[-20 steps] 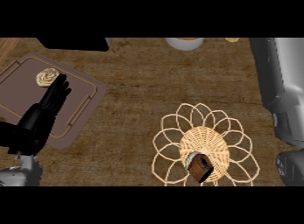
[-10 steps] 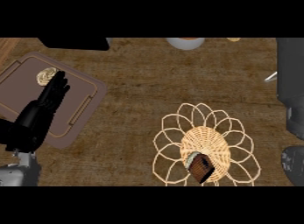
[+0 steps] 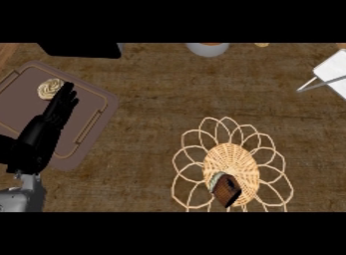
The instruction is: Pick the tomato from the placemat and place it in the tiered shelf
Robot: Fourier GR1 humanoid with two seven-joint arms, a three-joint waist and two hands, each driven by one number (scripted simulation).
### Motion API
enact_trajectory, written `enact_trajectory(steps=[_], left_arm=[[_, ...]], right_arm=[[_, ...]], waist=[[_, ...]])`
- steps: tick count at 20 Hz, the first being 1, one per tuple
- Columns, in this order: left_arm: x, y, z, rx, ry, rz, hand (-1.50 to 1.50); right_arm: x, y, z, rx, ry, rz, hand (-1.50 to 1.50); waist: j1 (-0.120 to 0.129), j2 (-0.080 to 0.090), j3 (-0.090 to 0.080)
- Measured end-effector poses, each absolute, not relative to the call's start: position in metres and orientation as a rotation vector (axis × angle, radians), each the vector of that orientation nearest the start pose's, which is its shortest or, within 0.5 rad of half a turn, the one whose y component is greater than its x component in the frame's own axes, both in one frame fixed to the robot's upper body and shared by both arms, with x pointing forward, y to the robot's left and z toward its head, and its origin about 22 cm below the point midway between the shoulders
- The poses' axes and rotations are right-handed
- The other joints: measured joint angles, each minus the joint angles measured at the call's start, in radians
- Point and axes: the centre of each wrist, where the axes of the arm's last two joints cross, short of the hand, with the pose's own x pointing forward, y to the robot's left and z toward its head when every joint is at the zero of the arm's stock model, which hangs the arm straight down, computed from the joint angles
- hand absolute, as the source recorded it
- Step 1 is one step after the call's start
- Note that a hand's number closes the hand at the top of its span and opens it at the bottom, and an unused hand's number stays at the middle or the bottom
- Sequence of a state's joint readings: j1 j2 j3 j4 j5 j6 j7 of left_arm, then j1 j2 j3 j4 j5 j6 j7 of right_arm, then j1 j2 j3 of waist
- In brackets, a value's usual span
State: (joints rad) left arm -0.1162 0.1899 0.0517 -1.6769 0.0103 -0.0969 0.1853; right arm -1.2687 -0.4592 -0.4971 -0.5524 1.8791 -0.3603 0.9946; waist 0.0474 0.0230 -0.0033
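Left hand [image 3: 39,134] lies over the brown tray [image 3: 87,132] at the view's left, its grey forearm entering from the lower left corner. Fingers are straight and extended toward the upper right, thumb spread out to the left; the hand grasps nothing. Fingertips end just beside a small pale, coiled-looking round object [image 3: 50,88] that sits on the upper part of the tray; whether they touch it cannot be told. That object is the only item on the tray, and it does not look like a tomato; no red tomato can be made out in this view. Right hand does not show in the head view. Near the lower centre of the table [image 3: 168,84] rests a woven wicker mat [image 3: 231,167] with looped petal-shaped edges, and a small dark brown item [image 3: 226,190] lies on its lower part. At the right edge a white and grey structure [image 3: 341,74] is partly visible, well apart from the tray. Along the top edge sit a dark rectangular object [image 3: 80,49] and the lower rim of a pale round vessel [image 3: 207,49].
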Motion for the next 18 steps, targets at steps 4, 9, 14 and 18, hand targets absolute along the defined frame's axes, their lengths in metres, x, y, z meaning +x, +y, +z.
enact_trajectory(steps=[4,9,14,18], left_arm=[[0.266,0.271,0.066,0.09,-1.59,-0.217,0.0],[0.268,0.271,0.066,0.087,-1.594,-0.213,0.0],[0.27,0.269,0.067,0.088,-1.595,-0.211,0.0],[0.267,0.27,0.064,0.089,-1.595,-0.216,0.0]], right_arm=[[0.465,-0.309,0.275,-2.08,-0.677,0.0,1.5],[0.464,-0.317,0.291,-2.099,-0.729,0.07,1.5],[0.464,-0.327,0.294,-2.025,-0.8,0.095,1.5],[0.464,-0.333,0.295,-1.922,-0.765,0.201,1.5]], waist=[[0.004,-0.001,0.002],[0.006,-0.002,0.003],[0.005,-0.002,0.004],[0.008,-0.002,0.004]])
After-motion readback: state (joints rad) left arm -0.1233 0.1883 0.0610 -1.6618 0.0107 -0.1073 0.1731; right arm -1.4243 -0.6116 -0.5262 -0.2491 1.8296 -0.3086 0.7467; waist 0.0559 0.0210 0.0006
